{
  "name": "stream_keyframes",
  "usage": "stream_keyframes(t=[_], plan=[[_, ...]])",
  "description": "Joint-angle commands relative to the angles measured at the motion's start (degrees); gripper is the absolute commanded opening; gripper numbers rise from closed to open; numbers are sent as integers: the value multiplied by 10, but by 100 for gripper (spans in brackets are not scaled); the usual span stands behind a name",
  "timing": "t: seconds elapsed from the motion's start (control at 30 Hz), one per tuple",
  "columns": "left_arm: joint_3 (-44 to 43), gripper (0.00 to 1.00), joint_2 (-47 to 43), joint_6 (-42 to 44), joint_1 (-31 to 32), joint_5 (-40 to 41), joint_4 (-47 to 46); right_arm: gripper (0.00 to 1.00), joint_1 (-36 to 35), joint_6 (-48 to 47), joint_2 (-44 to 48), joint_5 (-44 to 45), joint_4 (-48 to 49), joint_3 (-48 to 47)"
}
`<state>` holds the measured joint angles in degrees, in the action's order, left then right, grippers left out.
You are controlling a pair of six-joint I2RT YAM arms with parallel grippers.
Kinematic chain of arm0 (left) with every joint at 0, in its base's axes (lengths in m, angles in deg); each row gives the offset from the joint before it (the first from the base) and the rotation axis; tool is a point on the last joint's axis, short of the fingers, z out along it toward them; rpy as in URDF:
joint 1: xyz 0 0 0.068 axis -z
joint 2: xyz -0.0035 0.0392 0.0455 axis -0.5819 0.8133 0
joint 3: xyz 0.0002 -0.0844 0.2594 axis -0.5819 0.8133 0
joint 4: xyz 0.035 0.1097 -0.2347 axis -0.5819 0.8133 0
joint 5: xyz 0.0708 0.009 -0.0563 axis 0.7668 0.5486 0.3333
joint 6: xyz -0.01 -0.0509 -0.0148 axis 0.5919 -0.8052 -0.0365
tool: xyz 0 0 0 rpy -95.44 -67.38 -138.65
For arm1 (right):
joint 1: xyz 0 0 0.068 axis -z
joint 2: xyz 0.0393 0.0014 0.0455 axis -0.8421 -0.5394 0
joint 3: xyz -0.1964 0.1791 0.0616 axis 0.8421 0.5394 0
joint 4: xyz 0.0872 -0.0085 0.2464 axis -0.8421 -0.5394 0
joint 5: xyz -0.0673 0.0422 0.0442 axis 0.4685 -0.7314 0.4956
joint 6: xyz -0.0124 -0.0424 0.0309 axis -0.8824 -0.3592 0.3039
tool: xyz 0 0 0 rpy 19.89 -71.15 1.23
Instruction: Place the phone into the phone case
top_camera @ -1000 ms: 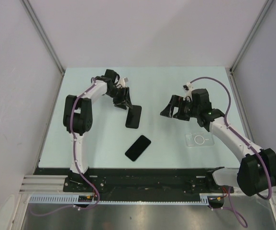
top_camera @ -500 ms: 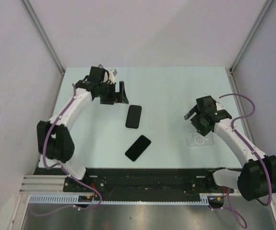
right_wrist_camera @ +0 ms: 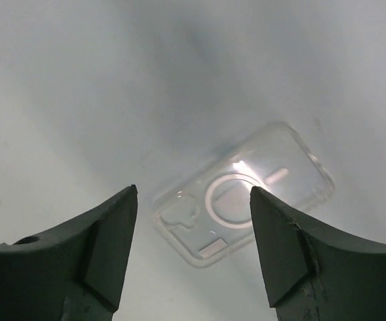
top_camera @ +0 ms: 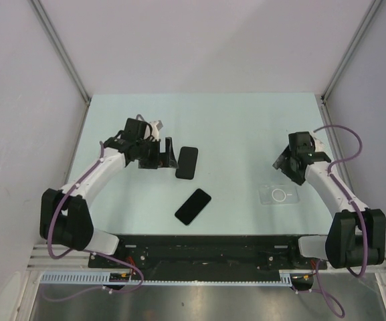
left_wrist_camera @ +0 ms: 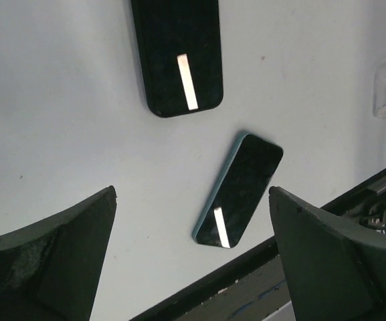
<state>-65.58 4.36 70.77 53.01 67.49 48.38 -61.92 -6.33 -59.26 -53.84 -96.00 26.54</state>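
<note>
Left claw [top_camera: 166, 154] beside far phone [top_camera: 187, 162]; right claw [top_camera: 281, 162] near phone case [top_camera: 279, 194].

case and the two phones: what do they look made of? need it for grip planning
Phone case: clear glossy plastic by the look; the table shows through it and its rim catches a highlight. Far phone: glossy black face, likely glass, mirroring a sharp light strip. Near phone: same glossy face, with a pale blue-green side edge; metal or plastic, cannot tell.
</note>
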Motion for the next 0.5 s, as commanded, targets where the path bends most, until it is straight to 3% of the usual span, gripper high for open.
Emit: stream_keyframes(t=[0.0,0.13,0.17,0.27,0.33,0.47], plan=[[14,99,-68,-30,2,-7,-53,70,-29,-288,2,-142,158,-4],[18,98,-61,-43,3,-47,-68,69,-88,-429,-3,-75,214,-9],[20,98,-57,-46,2,-55,-71,70,-104,-523,-7,-45,217,-8],[21,97,-47,-51,2,-88,-75,72,-143,-703,-16,-85,187,-8],[24,97,-49,-53,2,-93,-79,71,-140,-756,-19,-114,171,-7],[28,96,-62,-52,2,-82,-81,66,-101,-878,2,-295,101,-8]])
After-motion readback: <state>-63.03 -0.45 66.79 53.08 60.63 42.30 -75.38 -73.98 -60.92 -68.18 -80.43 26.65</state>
